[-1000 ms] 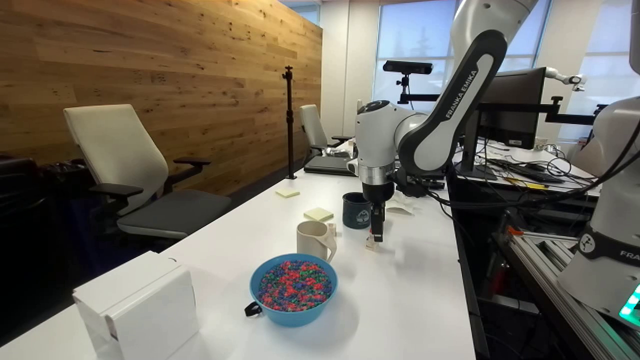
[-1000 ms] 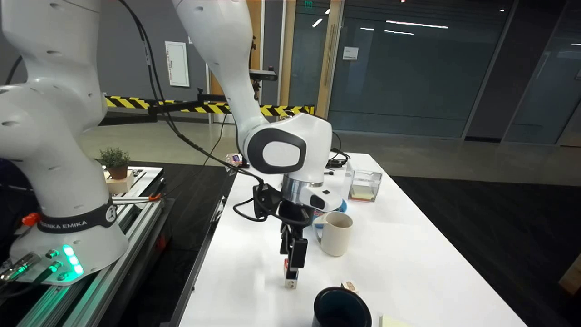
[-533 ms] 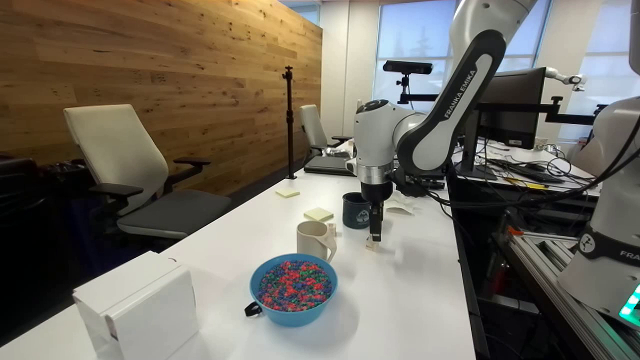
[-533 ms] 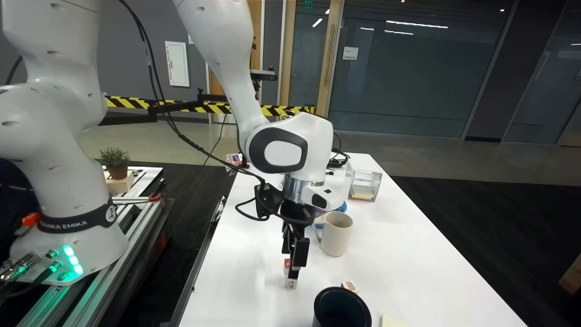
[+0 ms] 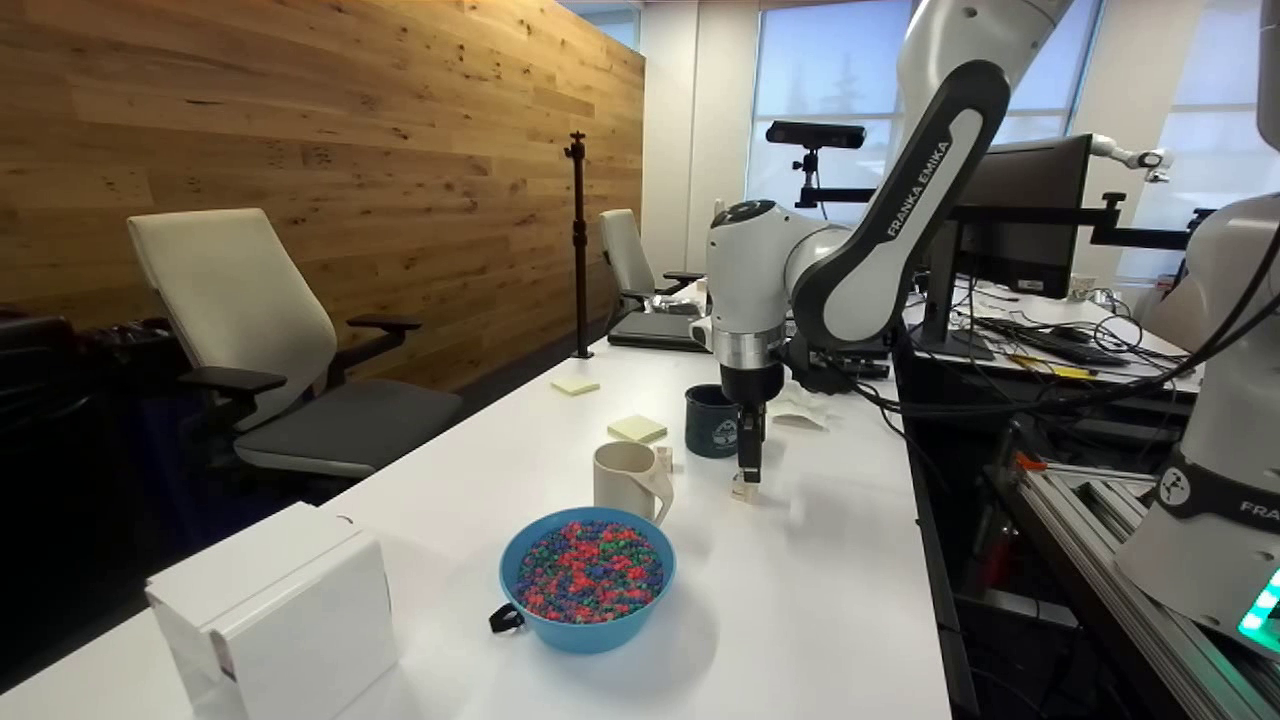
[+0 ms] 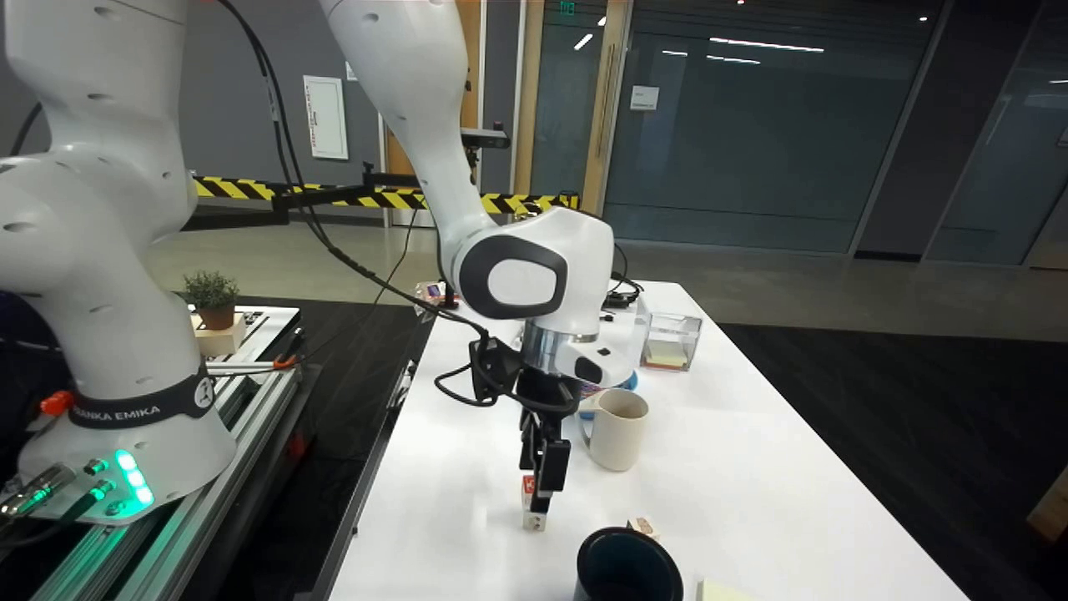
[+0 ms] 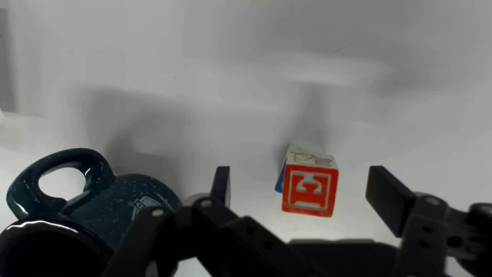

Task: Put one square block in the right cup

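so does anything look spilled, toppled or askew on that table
The dark speckled mug and cream-white cup stand upright, and nothing looks spilled. One oddity, perhaps: in the wrist view, a blue edge juts out beside the red-lettered square block, so it may be stacked askew.

In an exterior view, a honey-brown plank wall (image 5: 400,160) ran across the upper left of the frame; a pale-backed office chair (image 5: 270,330) stood before it, and windows (image 5: 830,60) glowed pale blue at the upper right. In an exterior view, I saw a grey wall (image 6: 238,125) at the upper left, dark glass (image 6: 751,150) at the upper right with bright light strips (image 6: 766,44) in it, and beige floor (image 6: 834,292) meeting near-black floor (image 6: 901,417) below. In both exterior views the white bench (image 5: 820,620) reached the lower edge.
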{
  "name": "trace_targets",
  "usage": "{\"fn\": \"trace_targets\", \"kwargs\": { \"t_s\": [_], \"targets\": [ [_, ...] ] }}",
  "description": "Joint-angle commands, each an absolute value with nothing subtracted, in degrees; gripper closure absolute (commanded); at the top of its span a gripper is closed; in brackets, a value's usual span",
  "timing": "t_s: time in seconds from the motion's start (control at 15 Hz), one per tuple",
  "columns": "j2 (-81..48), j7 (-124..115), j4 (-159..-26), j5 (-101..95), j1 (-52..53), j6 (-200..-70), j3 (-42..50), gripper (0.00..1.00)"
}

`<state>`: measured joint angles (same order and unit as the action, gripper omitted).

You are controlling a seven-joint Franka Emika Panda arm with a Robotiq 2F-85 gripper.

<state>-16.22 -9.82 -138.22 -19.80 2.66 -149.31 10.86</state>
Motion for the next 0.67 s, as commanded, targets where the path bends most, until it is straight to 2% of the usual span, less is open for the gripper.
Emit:
{"fn": "trace_targets", "kwargs": {
  "t_s": [0.0,0.47,0.6],
  "targets": [
    [-16.7,-11.8,-137.4,-22.3,3.0,-148.7,11.1,0.40],
    [-16.6,-11.7,-137.5,-22.7,2.9,-148.9,11.1,0.89],
    [-16.6,-11.6,-137.5,-22.6,2.9,-148.9,11.0,0.89]
  ]
}}
